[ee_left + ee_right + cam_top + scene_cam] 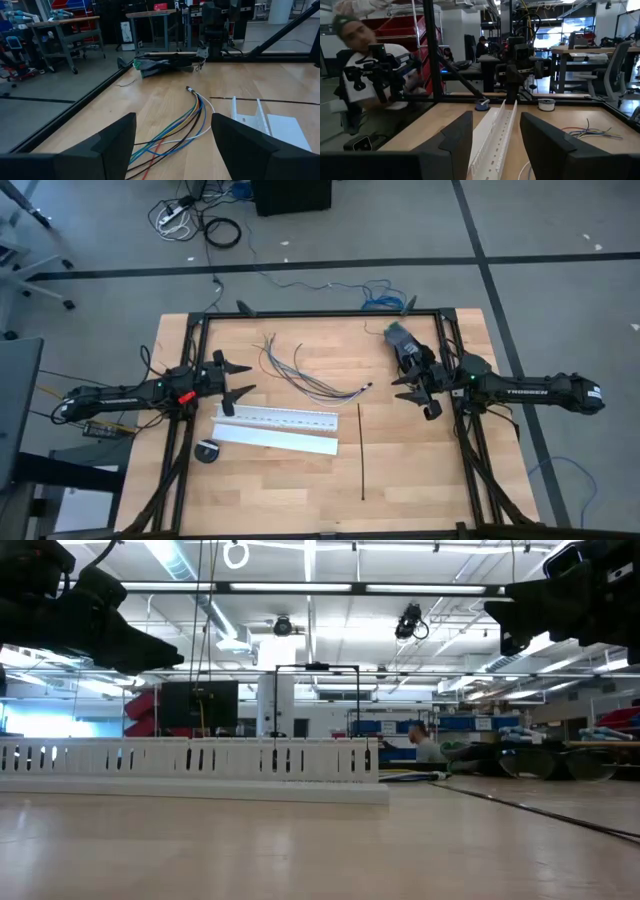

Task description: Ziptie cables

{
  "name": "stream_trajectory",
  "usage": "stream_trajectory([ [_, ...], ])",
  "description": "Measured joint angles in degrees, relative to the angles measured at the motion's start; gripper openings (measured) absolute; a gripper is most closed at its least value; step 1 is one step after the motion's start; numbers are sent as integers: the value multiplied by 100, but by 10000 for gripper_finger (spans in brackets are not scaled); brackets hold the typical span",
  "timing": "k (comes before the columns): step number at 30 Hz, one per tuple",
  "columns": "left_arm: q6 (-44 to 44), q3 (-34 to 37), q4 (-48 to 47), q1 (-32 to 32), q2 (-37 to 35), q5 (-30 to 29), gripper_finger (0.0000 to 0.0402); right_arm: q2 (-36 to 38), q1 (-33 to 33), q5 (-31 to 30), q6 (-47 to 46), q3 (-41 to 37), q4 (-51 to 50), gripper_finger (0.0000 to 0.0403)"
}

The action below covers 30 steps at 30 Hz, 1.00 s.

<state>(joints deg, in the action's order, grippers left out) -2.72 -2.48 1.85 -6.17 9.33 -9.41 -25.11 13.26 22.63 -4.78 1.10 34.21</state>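
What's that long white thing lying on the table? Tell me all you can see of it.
The white channel is a long, straight trough that looks like plastic, with two upright side walls cut into rows of narrow slots, like a comb, and an open top. It lies flat on the wooden table, between the two arms and slightly slanted in the high view. Nothing visibly lies inside it, and neither gripper touches it. The coloured cables lie apart on one side, the thin black ziptie just beyond one end, a small round black item near the other.

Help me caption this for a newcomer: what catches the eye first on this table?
The cables fan out in coloured curves at the middle of the wooden table, between the two open tools. Just in front of them lies the white slotted channel, with the thin black ziptie lying straight on the bare wood to its right.
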Motion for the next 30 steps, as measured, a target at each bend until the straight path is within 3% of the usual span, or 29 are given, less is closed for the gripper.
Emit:
stream_trajectory([
  [30,-1,0,0,1,0,0,255,-1,0,-2,0,0,0,163],
])
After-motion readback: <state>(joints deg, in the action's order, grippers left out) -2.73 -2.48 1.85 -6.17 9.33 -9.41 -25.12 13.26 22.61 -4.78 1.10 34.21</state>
